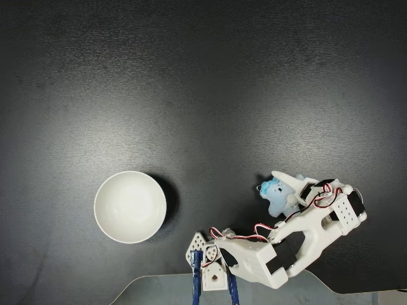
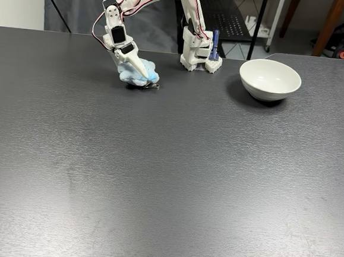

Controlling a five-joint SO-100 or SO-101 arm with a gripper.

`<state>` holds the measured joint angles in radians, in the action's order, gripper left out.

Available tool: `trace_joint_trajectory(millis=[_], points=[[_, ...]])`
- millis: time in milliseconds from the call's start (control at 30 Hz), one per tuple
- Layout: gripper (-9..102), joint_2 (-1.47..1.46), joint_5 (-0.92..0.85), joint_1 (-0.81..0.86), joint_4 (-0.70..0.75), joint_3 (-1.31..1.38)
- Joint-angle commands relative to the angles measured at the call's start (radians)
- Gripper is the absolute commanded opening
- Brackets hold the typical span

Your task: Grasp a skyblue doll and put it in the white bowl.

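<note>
— Looking down from above, where's the gripper point(image 1: 280, 194)?

— Lower right of the frame, at the end of the white arm point(image 1: 305, 235) that reaches up from its base point(image 1: 210, 264) at the bottom edge. Its fingers sit on either side of the skyblue doll point(image 1: 275, 196), pressed into the fluff.

— So it has hold of it?

— No: the jaws are wide open around the plush. In a fixed view from across the table, upper left of the frame, the gripper point(image 2: 139, 73) points downward with one white finger point(image 2: 135, 65) lying over the doll point(image 2: 141, 77). The doll is resting on the dark table point(image 2: 168, 176); the little metal clasp point(image 2: 152, 86) looks to be at the surface.

— And the white bowl point(image 1: 130, 207)?

— Lower left from above, well apart from the doll, upright. From across the table it's the upper right, the bowl point(image 2: 270, 79) sitting just beside the arm's base point(image 2: 197, 56), which has a blue clamp point(image 2: 214, 48) on it
</note>
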<state>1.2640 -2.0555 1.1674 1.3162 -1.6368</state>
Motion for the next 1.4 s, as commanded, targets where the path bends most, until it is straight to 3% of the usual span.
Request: trace_joint_trajectory(millis=[0,100,333,400,1033,1133,1367], points=[[61,0.035,0.005,0.002,-0.005,0.017],[49,0.034,0.005,0.002,-0.005,0.017],[4,0.028,0.005,0.002,-0.005,0.018],[-3,0.028,0.005,0.002,-0.005,0.018],[0,0.077,0.006,0.003,-0.011,0.035],[8,0.078,0.006,0.003,-0.011,0.035],[42,0.08,0.006,0.006,-0.011,0.037]])
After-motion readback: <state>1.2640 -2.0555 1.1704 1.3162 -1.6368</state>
